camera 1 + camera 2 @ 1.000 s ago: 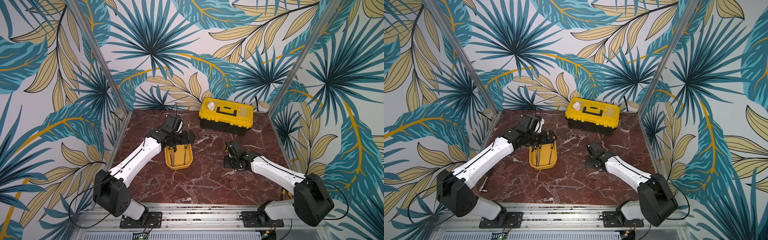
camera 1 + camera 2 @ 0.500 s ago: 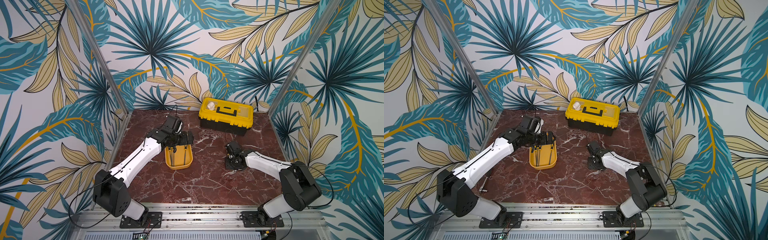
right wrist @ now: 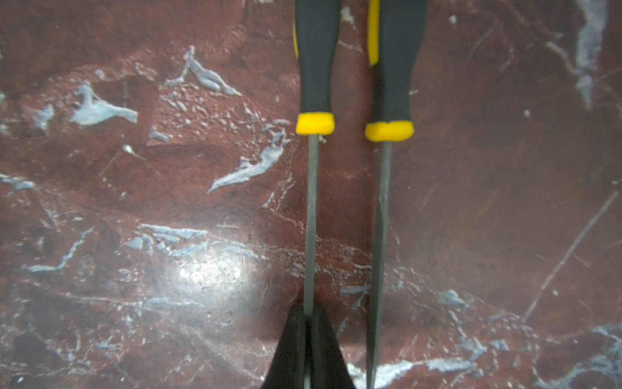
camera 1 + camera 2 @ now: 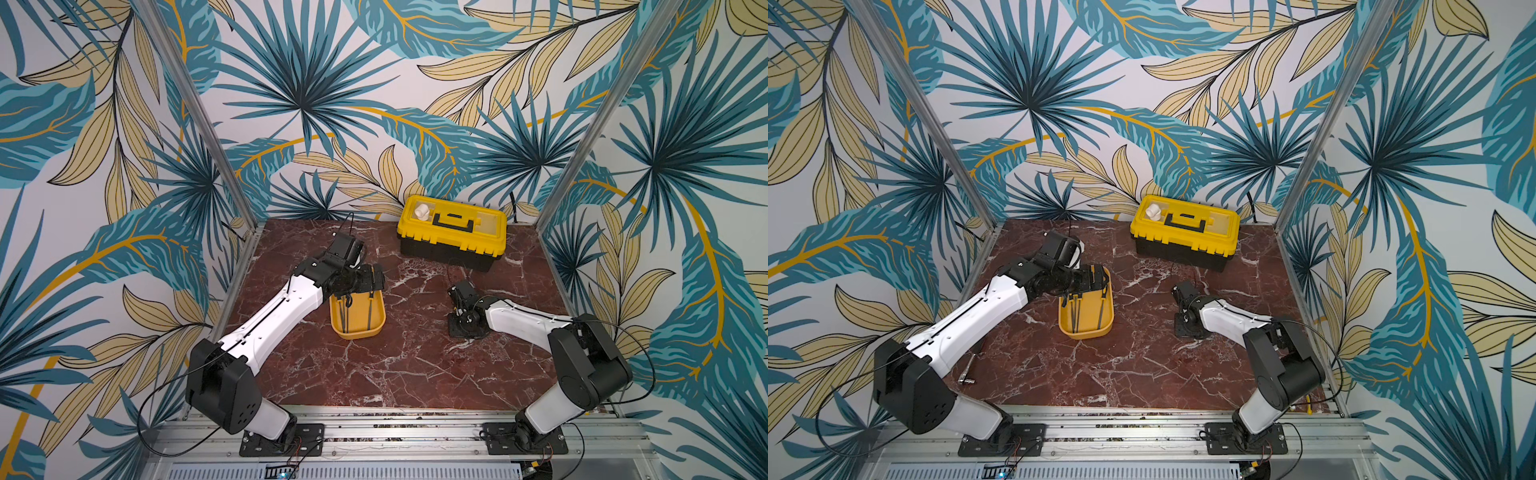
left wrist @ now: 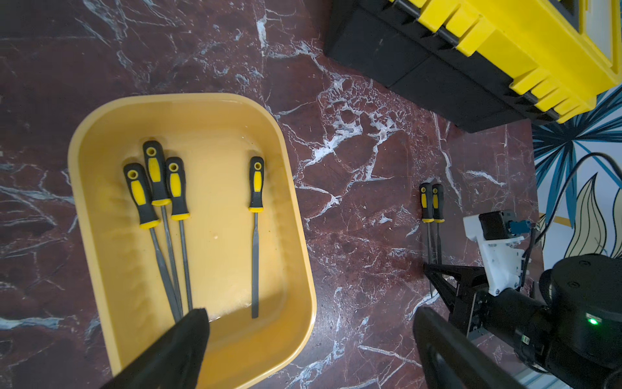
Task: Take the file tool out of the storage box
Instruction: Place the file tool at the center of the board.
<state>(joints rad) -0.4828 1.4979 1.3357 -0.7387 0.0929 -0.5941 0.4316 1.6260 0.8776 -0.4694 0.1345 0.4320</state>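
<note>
Top views: bright, even, diffuse light; soft-edged shadows on bench (image 4: 415,374). Left wrist view: sharp; storage box (image 5: 218,175) crisp, shadow band on its floor just ahead of the blurred left fingers (image 5: 178,347). Right wrist view: soft focus throughout; white glare patch on bench beside the right fingers (image 3: 292,353); file (image 3: 311,219) between them smeared.

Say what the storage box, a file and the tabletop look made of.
The storage box: likely plastic, glossy orange-yellow, rounded corners. The file: grey metal shaft, black-and-yellow handle, probably rubbery plastic. The tabletop: polished red-brown white-veined marble look, possibly printed.
</note>
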